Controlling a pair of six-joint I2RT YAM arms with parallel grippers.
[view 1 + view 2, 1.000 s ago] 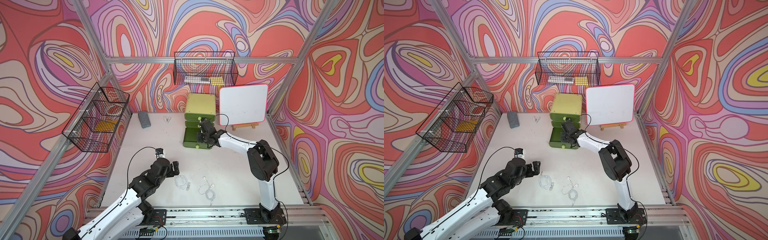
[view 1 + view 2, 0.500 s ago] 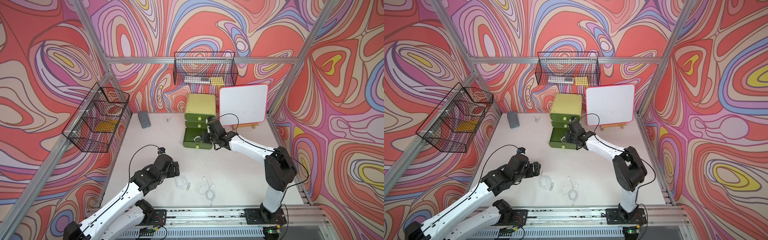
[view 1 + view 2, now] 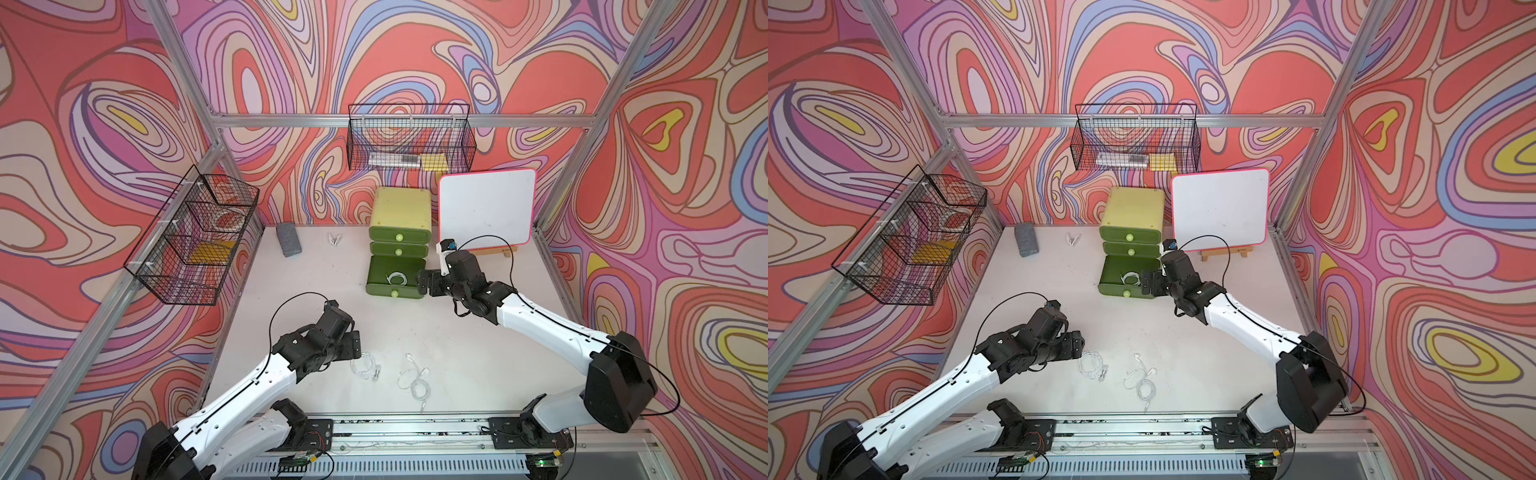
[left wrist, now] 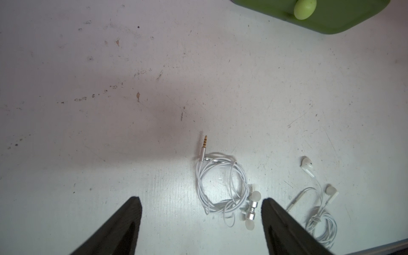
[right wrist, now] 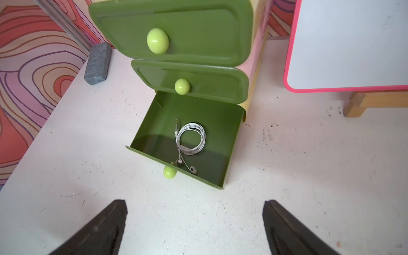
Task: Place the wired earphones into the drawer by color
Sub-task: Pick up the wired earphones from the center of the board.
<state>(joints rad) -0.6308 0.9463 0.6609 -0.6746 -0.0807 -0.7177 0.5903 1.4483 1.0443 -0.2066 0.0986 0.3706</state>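
Step in hand, judging by layout: pick up the next white set. Shift left gripper point(image 4: 201, 198) toward frame right before closing. Jaws released, nothing held, with metal-bud white earphones point(image 4: 223, 185) off-centre at lower centre of frame, buds just beside the frame-right jaw. Pinch across the bundled loops, not the plug or a single strand, to avoid unravelling. Stay off second white earphones point(image 4: 320, 209) at lower right, just past that jaw; risk of snagging both. Carry up-frame to open bottom drawer point(image 5: 150, 132), already holding one white coil point(image 5: 191, 139); release low inside, beside it. Keep right gripper point(image 5: 195, 202) parked: jaws released, empty, over bare desk point(image 5: 287, 176) short of the drawer front. Use left wrist view for plug and bud detail, lost in both top views. Use right wrist view for drawer contents and the two shut drawers above. Use a top view for cabinet point(image 3: 401, 208) at centre back and for arm spacing.
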